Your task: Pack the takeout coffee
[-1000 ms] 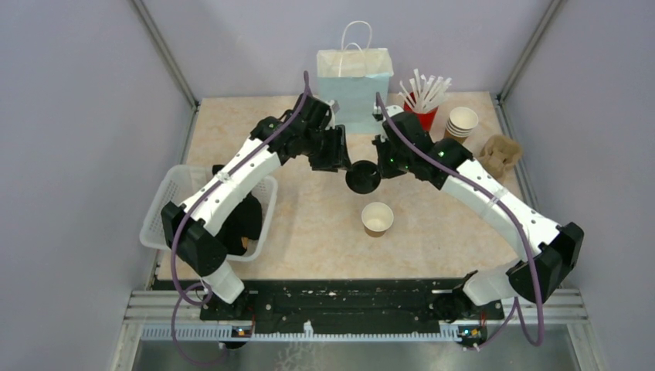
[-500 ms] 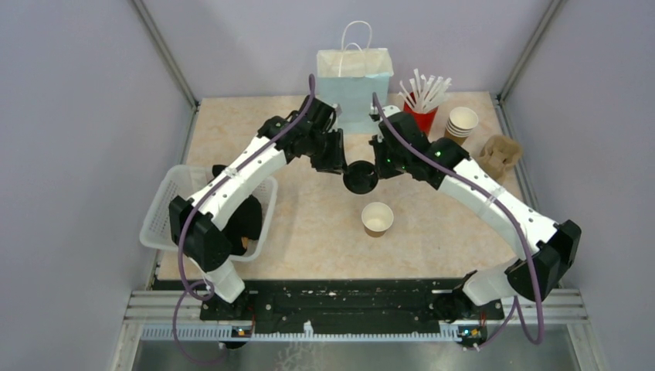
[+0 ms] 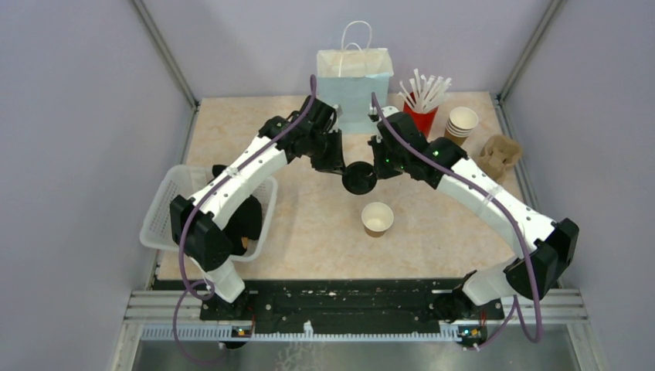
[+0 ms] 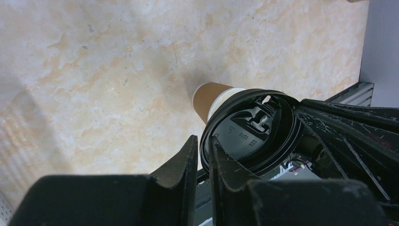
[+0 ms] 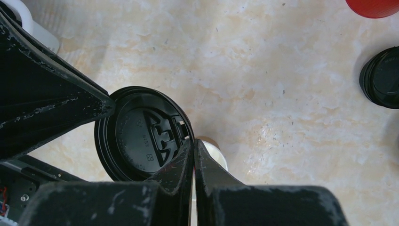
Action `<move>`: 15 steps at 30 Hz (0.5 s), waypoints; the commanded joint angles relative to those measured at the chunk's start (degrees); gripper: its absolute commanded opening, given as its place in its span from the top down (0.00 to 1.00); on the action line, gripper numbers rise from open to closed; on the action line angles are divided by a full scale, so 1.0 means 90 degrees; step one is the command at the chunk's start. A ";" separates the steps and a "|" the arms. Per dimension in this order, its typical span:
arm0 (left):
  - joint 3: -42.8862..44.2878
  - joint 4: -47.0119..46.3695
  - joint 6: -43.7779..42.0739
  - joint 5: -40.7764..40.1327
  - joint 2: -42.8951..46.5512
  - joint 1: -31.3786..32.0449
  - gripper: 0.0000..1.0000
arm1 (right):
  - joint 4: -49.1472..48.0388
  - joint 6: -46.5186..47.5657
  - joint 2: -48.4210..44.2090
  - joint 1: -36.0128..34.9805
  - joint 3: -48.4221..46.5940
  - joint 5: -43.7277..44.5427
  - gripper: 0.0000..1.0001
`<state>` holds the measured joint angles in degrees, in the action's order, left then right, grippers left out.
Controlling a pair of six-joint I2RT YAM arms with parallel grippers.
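Coffee lid (image 5: 141, 136) is being held by its rim in the right claw (image 5: 193, 154), whose jaws are pinching fully shut on it. Opposite, the left claw (image 4: 202, 155) is showing jaws drawn in to a thin slit with the lid's other edge in it. It appears to be gripping, though firm contact on both pads is not confirmable. So the lid is hanging above the counter (image 3: 309, 224), spanned between the two claws.

Just below the claw tips and on their near side, the open kraft cup (image 3: 377, 218) is standing upright, unlidded.

Judgement: either a handover or a two-claw lidding is under way. Doing it well is calling for:
- neither claw letting go until the other's pinch is sure
- keeping the lid flat
- centring it over the cup's mouth before lowering
- pressing evenly so the thin cup is not tipping or crushing

Beyond the claws, the pale blue bag (image 3: 354, 85) is standing upright.
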<state>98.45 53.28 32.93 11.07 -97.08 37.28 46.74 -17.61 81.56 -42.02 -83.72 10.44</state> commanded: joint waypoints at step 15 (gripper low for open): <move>-0.0032 -0.0001 -0.0143 -0.0007 0.0048 0.0012 1.00 | -0.0059 -0.0180 0.0011 -0.0138 -0.0442 -0.0103 1.00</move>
<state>98.43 53.82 32.23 11.05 -97.08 37.28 46.85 -18.26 81.65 -42.35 -84.58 10.39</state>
